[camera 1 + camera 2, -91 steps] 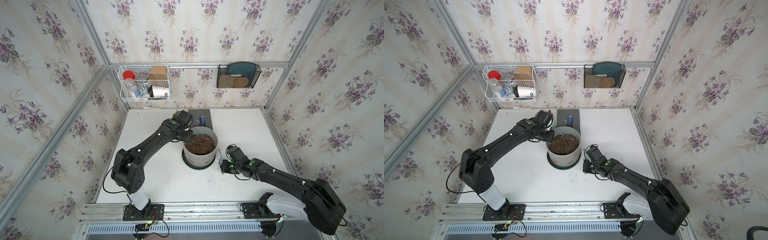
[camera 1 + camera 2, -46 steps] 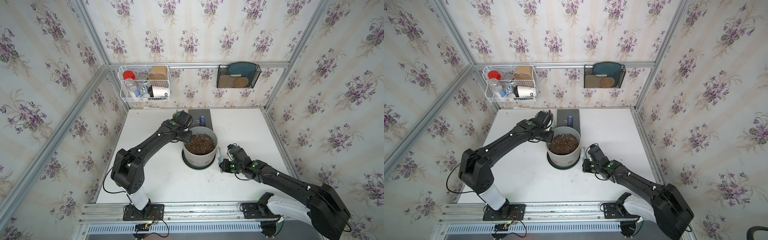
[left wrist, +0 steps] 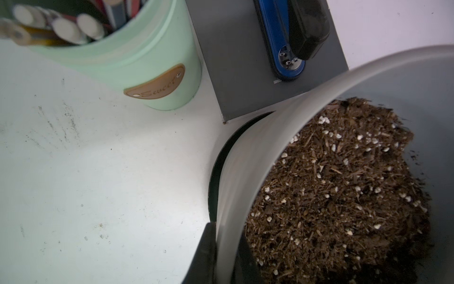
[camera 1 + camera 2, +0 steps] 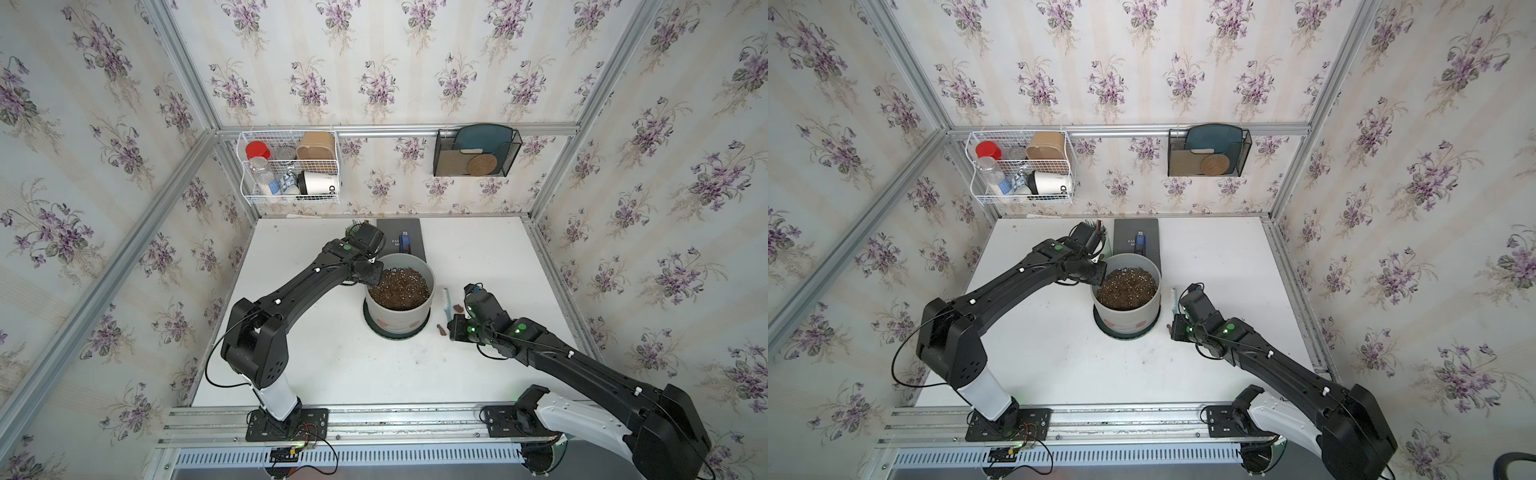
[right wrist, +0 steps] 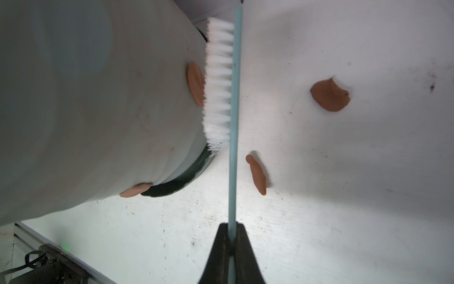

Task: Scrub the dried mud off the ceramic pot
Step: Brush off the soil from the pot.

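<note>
Pot (image 3: 245, 159), rim clenched in left claw (image 3: 224, 237) to steady it; brush (image 5: 233, 123), handle gripped by right claw (image 5: 232, 233), bristles just ahead clear of mud (image 5: 196, 83) on pot wall, set for scrubbing.

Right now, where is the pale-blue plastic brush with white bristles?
The pale-blue plastic brush, shut in the right gripper, sits just right of the light-grey ceramic pot in both top views, bristles a small gap from the pot's wall beside a reddish-brown mud patch.
</note>
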Tool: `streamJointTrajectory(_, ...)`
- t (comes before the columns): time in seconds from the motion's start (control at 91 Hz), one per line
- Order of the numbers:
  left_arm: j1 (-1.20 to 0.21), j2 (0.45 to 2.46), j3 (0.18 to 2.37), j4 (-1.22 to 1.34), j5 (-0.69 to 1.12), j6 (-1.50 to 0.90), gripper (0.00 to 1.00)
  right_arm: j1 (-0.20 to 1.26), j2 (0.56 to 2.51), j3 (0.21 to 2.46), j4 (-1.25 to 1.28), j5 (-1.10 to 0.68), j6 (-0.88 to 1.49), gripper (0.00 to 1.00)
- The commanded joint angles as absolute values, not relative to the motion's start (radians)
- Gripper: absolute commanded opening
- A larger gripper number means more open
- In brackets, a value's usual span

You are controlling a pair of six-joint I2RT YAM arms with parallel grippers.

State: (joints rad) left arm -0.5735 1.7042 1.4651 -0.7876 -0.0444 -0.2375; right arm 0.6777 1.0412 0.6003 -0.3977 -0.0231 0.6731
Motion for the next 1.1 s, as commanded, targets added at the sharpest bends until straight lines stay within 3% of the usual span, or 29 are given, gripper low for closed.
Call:
streamJointTrajectory(0.0,-0.574,1.687,1.472,-0.789,-0.009,-0.255,0.0,0.676,1.054,0.586,-0.409,-0.009,0.658,0.0)
streamJointTrajectory(0.264,-0.574,1.689,1.476,-0.791,-0.002,-0.258,0.0,0.677,1.213,0.584,-0.241,-0.166,0.656,0.0)
streamJointTrajectory(0.451,-0.573,1.692,1.471,-0.789,-0.002,-0.262,0.0,0.677,1.193,0.573,-0.182,-0.226,0.676,0.0)
streamJointTrajectory(1.088,-0.573,1.683,1.446,-0.779,-0.006,-0.264,0.0,0.642,0.991,0.537,-0.377,-0.051,0.699,0.0)
